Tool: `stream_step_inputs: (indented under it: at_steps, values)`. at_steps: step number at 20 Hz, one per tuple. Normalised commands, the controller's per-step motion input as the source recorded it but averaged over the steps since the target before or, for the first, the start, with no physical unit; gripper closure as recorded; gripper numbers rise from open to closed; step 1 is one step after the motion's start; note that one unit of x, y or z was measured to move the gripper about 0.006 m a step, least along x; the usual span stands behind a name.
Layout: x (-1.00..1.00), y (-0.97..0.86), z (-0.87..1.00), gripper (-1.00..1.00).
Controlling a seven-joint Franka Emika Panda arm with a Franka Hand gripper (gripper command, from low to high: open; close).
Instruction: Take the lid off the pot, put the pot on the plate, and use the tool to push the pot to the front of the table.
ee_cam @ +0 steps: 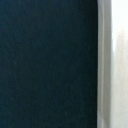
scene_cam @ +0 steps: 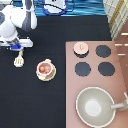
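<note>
The tool (scene_cam: 19, 60) lay on the black table (scene_cam: 55, 30) near the exterior view's left edge, and its position relative to the gripper (scene_cam: 18, 50) was the relation you had to read first. Its long axis ran from 12 o'clock to 6 o'clock in the exterior view, with the slotted head at the 6 o'clock end and the short handle pointing toward 12 o'clock, straight up at the gripper. The gripper stood directly at the handle end, at 12 o'clock from the tool's head, and appeared to meet the top of the handle. You could not tell from this view whether the gripper was clamped on the handle or apart around it. The pot (scene_cam: 45, 68) sat at about 4 o'clock from the tool's head, near it but apart from it, with black table showing between the two. The pot was uncovered, its reddish contents were visible, and it rested on the plate (scene_cam: 37, 75), whose cream rim showed around it. Judged from this layout, the lid step and the plate step were complete and the work stood at the tool. The lid (scene_cam: 81, 47) lay well apart, at 3 o'clock from the gripper, on the stove board (scene_cam: 120, 75), over the board's top-left burner position. The sink basin (scene_cam: 95, 106) occupied the board's 6 o'clock end and was not involved. The wrist view showed only dark table surface and one pale blurred band along an edge, which you could not identify.
</note>
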Motion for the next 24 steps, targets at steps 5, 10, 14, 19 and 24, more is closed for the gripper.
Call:
stream_step_inputs:
  at_steps: [5,10,14,19,24]
  values:
    - [-0.39,-0.26,-0.36,1.0]
    - [-0.27,-0.07,-0.27,1.0]
    - [-0.02,0.07,-0.08,1.0]
    - [-0.01,0.33,0.34,1.0]
    - [-0.14,0.58,0.82,1.0]
